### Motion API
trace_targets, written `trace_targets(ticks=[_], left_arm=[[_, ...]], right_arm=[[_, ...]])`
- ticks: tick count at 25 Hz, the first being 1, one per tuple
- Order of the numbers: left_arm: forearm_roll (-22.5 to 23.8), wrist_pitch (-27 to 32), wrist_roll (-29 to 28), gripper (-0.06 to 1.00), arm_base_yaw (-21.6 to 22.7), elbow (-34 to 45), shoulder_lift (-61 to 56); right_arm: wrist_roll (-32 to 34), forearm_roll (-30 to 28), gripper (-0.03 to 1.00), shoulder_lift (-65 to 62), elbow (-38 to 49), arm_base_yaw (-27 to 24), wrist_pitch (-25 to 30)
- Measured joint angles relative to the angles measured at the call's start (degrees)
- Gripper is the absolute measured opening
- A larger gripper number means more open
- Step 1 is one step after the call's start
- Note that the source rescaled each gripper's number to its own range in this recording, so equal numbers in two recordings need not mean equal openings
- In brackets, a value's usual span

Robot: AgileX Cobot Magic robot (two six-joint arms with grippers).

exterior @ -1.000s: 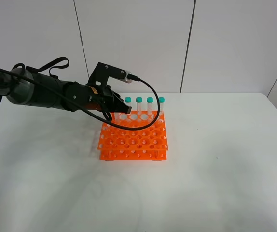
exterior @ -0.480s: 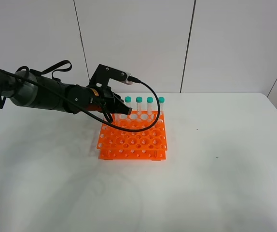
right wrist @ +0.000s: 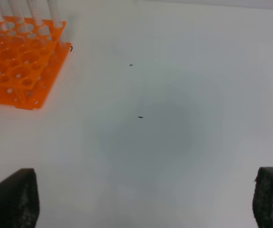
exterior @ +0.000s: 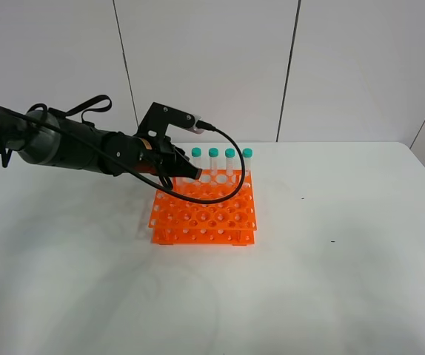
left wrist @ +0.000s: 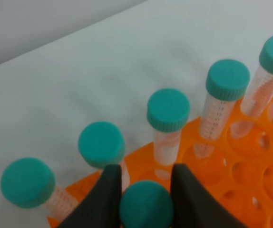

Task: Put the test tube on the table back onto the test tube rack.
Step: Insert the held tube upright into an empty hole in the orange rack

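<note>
Near edge of the table (exterior: pixel 331 296) is bare matte white; the right gripper (right wrist: pixel 141 199) is hanging over that stretch with its jaws spread wide, gripping nothing, off-frame in the high view.

Moving in: the test tube rack (exterior: pixel 205 214) is sitting mid-table, left of centre. Bright orange moulded plastic, glossy, two tiers, grid of round holes, nearly all vacant.

The left gripper (left wrist: pixel 143 190) is pinching the test tube (left wrist: pixel 146 206) just under its teal cap, black smooth fingers (left wrist: pixel 110 190) pressed against either side. The tube is hanging roughly upright over the rack's far-left corner, one row in from the back row. Its lower end is hidden, so can't tell whether the tip is already entering a hole.

Far row of the rack: five capped tubes (left wrist: pixel 167 111) showing in the left wrist view, four in the high view with the arm blocking the rest. Clear plastic bodies with printed graduations, ribbed teal screw caps.

Step in hand, as I'm reading it: insertion phase, tube is off the table and lined up over the rack. Next move calls for keeping it vertical, centring the tip on one hole, lowering through both tiers until it's seating, then opening. Clearance to neighbouring caps is looking tight.
</note>
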Motion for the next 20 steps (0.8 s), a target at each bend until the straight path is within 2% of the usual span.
trace_targets(ticks=[20], left_arm=[[-0.16,-0.64,-0.31,0.00,0.00,0.00,0.70]], right_arm=[[0.00,0.00,1.00,0.00,0.00,0.00,0.00]])
